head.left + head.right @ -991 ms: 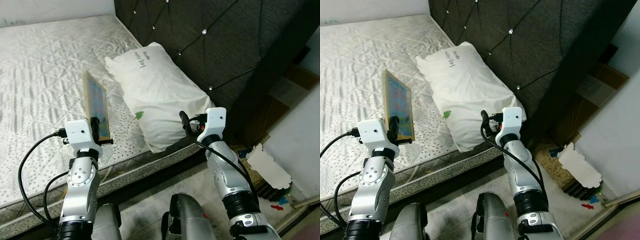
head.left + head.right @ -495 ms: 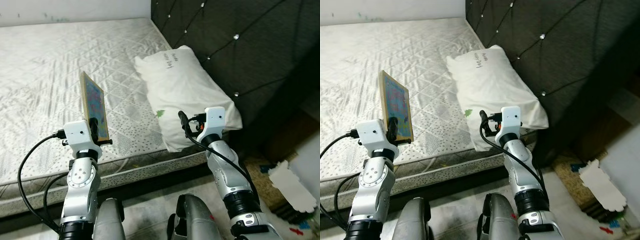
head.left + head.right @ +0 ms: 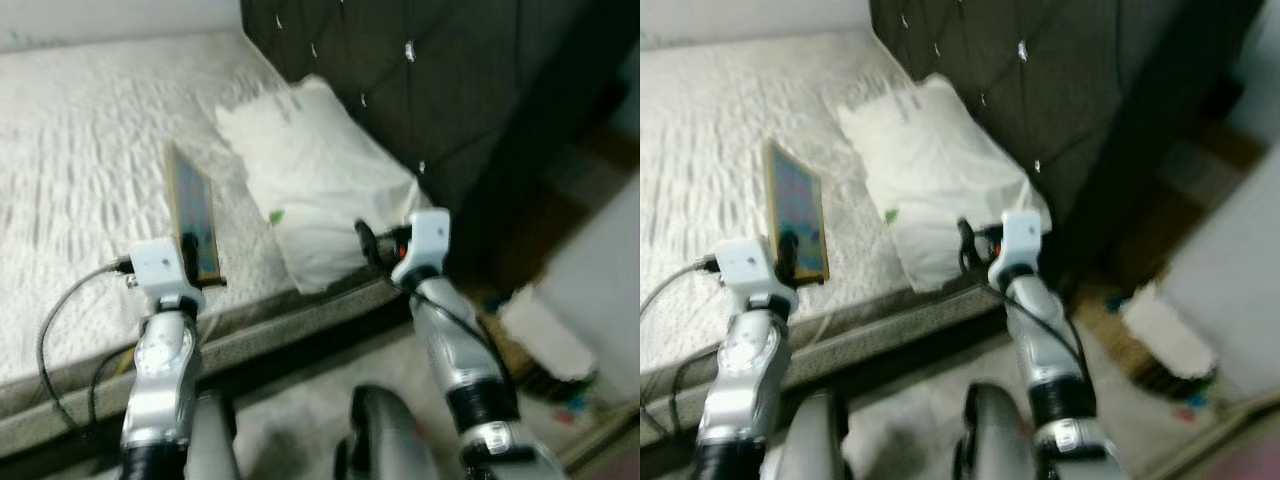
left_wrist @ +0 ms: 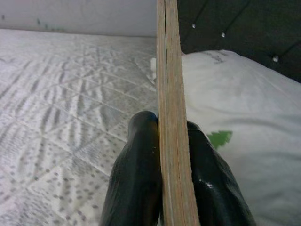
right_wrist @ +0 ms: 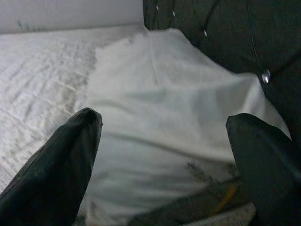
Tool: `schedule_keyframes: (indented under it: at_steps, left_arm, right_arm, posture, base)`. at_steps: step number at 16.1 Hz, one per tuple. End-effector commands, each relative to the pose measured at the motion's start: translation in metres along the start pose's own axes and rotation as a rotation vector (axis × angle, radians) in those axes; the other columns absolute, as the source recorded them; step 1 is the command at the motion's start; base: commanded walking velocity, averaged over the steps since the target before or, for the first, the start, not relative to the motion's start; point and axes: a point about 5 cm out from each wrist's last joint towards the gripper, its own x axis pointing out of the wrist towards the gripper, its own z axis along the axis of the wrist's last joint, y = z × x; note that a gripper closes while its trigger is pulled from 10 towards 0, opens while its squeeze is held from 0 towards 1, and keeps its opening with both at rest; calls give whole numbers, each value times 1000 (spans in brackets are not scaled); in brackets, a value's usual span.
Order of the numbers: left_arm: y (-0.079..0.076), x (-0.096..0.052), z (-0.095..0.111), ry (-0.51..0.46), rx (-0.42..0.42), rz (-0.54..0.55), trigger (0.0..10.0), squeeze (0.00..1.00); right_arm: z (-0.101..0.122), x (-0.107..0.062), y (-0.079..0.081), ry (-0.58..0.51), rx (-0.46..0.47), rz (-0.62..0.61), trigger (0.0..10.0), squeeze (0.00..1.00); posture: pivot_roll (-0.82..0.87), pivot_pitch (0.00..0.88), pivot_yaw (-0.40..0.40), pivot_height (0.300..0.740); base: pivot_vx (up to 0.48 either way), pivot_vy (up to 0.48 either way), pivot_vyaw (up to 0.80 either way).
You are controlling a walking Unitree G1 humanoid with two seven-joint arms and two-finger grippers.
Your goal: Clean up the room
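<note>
With the job barely begun, our left gripper [image 4: 171,141] pinches a wooden board [image 3: 190,210] upright over the mattress [image 3: 70,150] beside the pillow [image 3: 320,180], while our right gripper [image 5: 164,141] hangs wide open, empty, facing that pillow.

both eye views smear with motion blur for me; room light is even and soft, wrist views are sharper, dark headboard [image 3: 470,90] loses detail.

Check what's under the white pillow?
The white pillow lies on the quilted mattress, against the dark tufted headboard. Whatever is beneath the pillow itself is covered. The left gripper holds a thin wooden board nearby.
</note>
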Motion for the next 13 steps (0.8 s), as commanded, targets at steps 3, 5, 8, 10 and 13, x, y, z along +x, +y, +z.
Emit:
schedule_keyframes:
  at_steps: [3, 5, 8, 10, 13]
  left_arm:
    - [0, 3, 9, -38, 0, -5, 10000, 0]
    - [0, 3, 9, -38, -2, -3, 10000, 0]
    - [0, 3, 9, -37, -1, -1, 10000, 0]
    - [1, 3, 9, -36, -13, -3, 10000, 0]
    - [1, 3, 9, -40, -17, -10, 10000, 0]
  right_arm:
    - [1, 1, 0, -1, 4, 3, 10000, 0]
    - [2, 1, 3, -3, -31, 26, 10000, 0]
    - [2, 2, 2, -3, -12, 17, 10000, 0]
    - [2, 2, 1, -2, -6, 13, 10000, 0]
    - [2, 2, 1, -3, -4, 12, 10000, 0]
  posture:
    - [-38, 55, -51, 595]
    - [-38, 54, -52, 595]
    - [-37, 54, -52, 595]
    - [-38, 53, -52, 595]
    - [-39, 56, -47, 595]
  base:
    - [0, 0, 0]
    - [0, 0, 794]
    - [0, 0, 681]
    - [0, 0, 0]
    - [173, 0, 0]
